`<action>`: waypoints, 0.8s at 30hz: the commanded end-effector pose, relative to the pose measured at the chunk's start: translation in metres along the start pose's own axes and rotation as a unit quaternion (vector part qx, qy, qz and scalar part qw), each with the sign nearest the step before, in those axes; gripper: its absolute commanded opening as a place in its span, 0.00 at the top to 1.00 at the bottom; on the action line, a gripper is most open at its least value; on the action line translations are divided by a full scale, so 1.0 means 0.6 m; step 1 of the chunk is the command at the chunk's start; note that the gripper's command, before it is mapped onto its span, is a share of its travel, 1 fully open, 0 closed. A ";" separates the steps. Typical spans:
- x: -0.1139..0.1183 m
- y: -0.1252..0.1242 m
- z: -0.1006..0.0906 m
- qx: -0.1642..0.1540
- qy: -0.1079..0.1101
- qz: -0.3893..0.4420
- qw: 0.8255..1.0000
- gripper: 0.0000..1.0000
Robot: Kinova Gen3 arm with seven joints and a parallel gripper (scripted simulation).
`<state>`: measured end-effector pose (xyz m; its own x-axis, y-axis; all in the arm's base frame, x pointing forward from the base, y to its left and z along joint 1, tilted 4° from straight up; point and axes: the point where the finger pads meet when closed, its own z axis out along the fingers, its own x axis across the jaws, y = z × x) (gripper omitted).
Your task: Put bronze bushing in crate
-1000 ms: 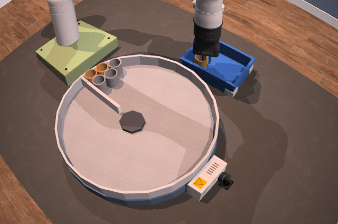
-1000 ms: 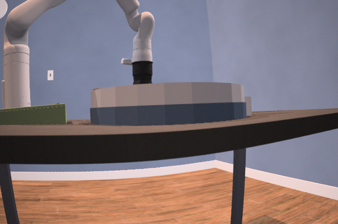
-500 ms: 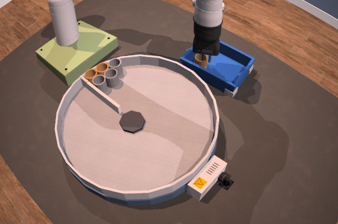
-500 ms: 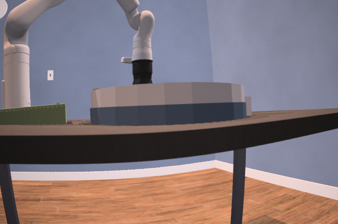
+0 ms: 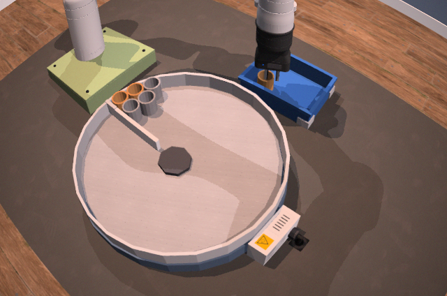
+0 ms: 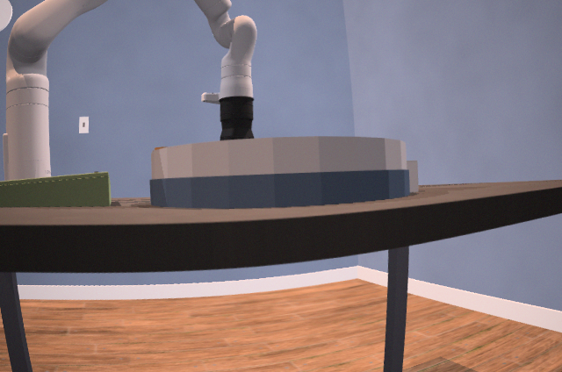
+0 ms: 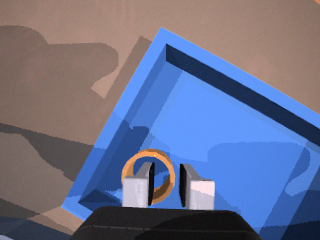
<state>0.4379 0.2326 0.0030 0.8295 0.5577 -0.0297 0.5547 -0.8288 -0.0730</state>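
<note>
A bronze bushing (image 5: 265, 83) (image 7: 148, 153) stands upright in the near left corner of the blue crate (image 5: 313, 69) (image 7: 122, 112). My gripper (image 5: 272, 79) (image 7: 166, 177) is partly open just over it. One finger is over the bushing's hollow, the other outside, with a gap between them; neither appears to clamp its wall. On the turning table (image 5: 223, 184) (image 6: 295, 157), two bronze bushings (image 5: 120, 99) (image 5: 135, 89) and three grey bushings (image 5: 152, 85) (image 5: 147, 101) (image 5: 130, 109) stand clustered by the rim. The rim hides my fingers in the exterior view.
A pale divider bar (image 5: 133, 125) runs beside the bushing cluster towards the dark hub (image 5: 174, 160). The green base plate (image 5: 126, 58) of the arm is at the back left. A white motor box (image 5: 274, 233) sits on the turning table's near right side.
</note>
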 end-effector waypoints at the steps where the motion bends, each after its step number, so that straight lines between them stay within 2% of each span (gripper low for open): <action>1: 0.002 0.000 -0.003 0.000 0.002 0.000 1.000 0.53; 24: 0.001 0.001 -0.012 0.000 0.002 0.000 1.000 0.53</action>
<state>0.4383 0.2322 0.0091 0.8295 0.5577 -0.0288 0.5547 -0.8289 -0.0728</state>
